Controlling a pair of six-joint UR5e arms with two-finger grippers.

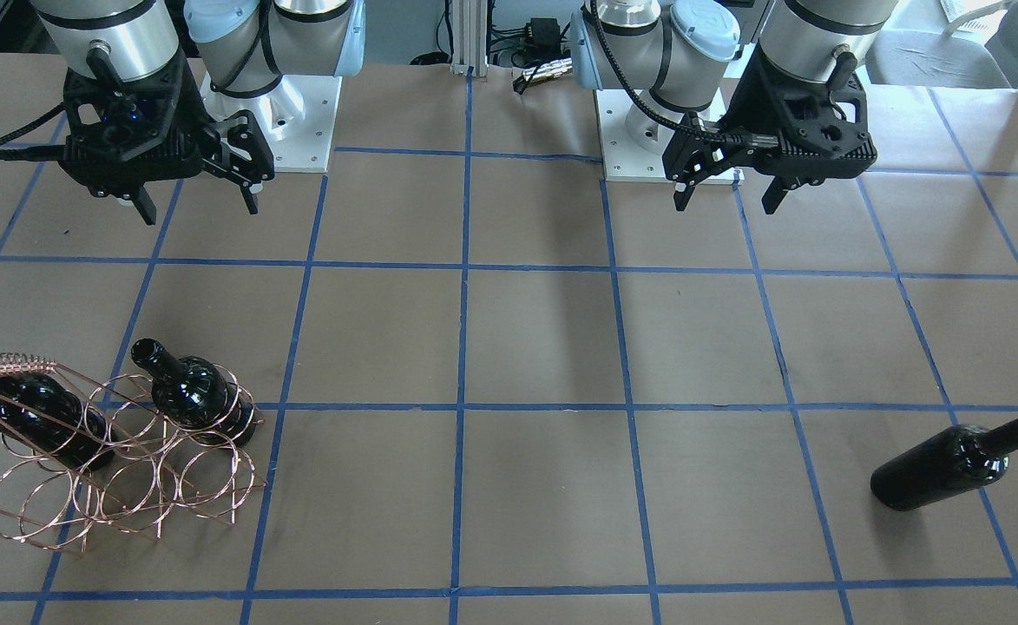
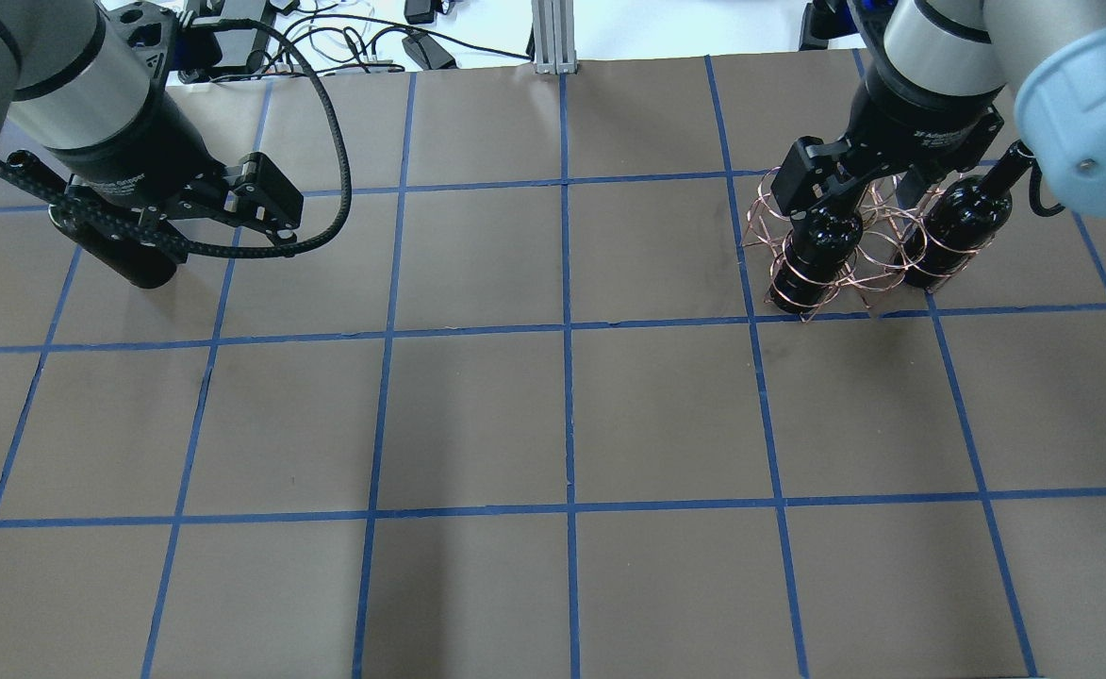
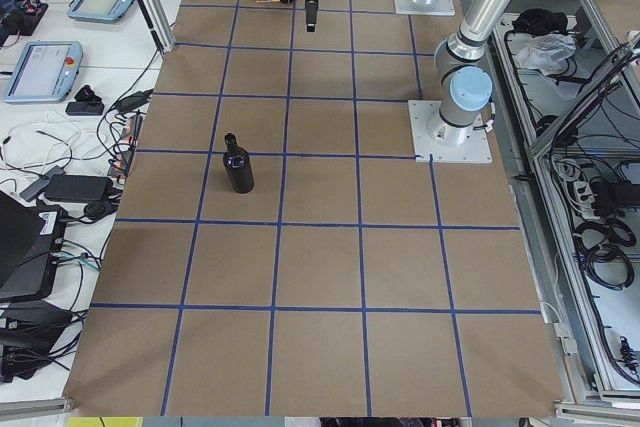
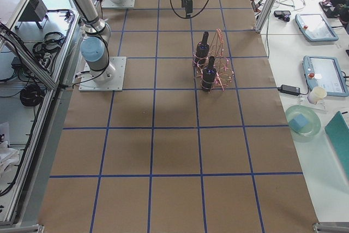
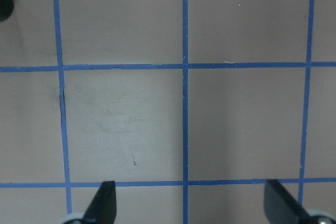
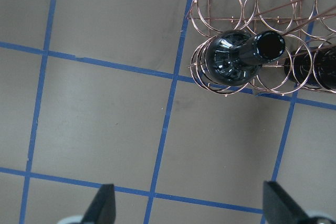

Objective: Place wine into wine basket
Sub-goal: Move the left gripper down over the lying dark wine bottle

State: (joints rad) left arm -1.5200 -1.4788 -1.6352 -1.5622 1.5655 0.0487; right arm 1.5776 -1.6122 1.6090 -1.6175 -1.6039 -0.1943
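The copper wire wine basket stands at the front left in the front-facing view, with two dark wine bottles in its hoops. A third wine bottle stands upright on the table at the right of that view, apart from the basket. My left gripper is open, empty and high above the table. My right gripper is open, empty and high above the table. The right wrist view shows the basket and a bottle from above. The left wrist view shows open fingertips over bare table.
The table is brown paper with a blue tape grid. Both arm bases sit at the robot's edge. Cables and tablets lie beyond the table edges. The standing bottle is partly hidden under my left arm in the overhead view.
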